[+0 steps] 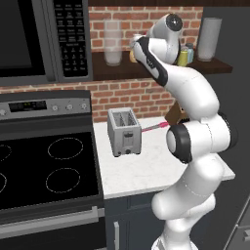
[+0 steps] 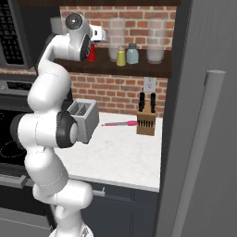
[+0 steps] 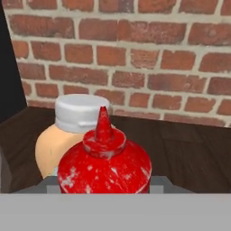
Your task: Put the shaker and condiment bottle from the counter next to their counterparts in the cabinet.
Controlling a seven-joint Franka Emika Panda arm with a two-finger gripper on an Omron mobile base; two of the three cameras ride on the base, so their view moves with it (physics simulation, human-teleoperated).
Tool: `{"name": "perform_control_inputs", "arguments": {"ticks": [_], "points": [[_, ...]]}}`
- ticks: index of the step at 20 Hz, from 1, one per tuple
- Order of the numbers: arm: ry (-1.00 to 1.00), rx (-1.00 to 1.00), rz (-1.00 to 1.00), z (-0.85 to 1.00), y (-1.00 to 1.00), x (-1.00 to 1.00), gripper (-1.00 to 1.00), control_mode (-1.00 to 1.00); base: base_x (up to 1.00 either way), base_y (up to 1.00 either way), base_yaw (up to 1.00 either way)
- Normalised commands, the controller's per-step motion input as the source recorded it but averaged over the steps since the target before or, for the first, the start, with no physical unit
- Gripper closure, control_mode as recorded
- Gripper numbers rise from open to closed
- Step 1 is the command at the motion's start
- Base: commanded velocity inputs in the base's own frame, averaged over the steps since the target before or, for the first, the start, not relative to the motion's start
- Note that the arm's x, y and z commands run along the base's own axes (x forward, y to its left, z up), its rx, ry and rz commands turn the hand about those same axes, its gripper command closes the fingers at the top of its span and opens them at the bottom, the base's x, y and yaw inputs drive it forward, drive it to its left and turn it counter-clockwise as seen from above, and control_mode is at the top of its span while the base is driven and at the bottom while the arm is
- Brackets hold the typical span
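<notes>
My gripper (image 3: 103, 186) is up at the cabinet (image 3: 189, 149) shelf, shut on the red condiment bottle (image 3: 104, 164). The bottle stands upright directly in front of the peach-orange counterpart bottle (image 3: 52, 146) with its white cap. From the right base view the red bottle (image 2: 91, 54) sits low at shelf level under my hand (image 2: 95, 42); whether it touches the board I cannot tell. The yellow-green shaker (image 2: 121, 57) stands on the shelf (image 2: 143, 69) beside the pale blue shaker (image 2: 132, 54). Both shakers (image 1: 182, 57) also peek out past my arm in the left base view.
Tall clear glass jars (image 2: 156, 41) (image 1: 113, 43) stand on the shelf. Below on the counter are a toaster (image 1: 124, 131), a knife block (image 2: 146, 121) and a pink-handled utensil (image 2: 119, 123). A microwave (image 1: 44, 39) hangs left above the stove (image 1: 44, 171); a fridge (image 2: 203, 139) stands right.
</notes>
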Motion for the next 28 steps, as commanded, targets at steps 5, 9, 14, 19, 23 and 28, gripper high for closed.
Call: {"name": "perform_control_inputs", "arguments": {"ticks": [5, 9, 14, 19, 23, 28], "points": [[0.00, 0.05, 0.00, -0.36, 0.00, 0.18, 1.00, -1.00, 0.00, 0.00, 0.00], [0.02, 0.00, 0.00, -0.62, 0.05, 0.03, -1.00, -1.00, 0.00, 0.00, 0.00], [0.00, 0.01, 0.00, -0.46, 0.02, 0.00, -1.00, -1.00, 0.00, 0.00, 0.00], [0.00, 0.02, 0.00, -0.26, 0.00, 0.00, -1.00, -1.00, 0.00, 0.00, 0.00], [0.00, 0.04, -0.01, -0.05, -0.01, -0.13, -1.00, -1.00, 0.00, 0.00, 0.00], [0.00, 0.09, -0.01, 0.05, -0.02, -0.25, -1.00, -1.00, 0.00, 0.00, 0.00]]}}
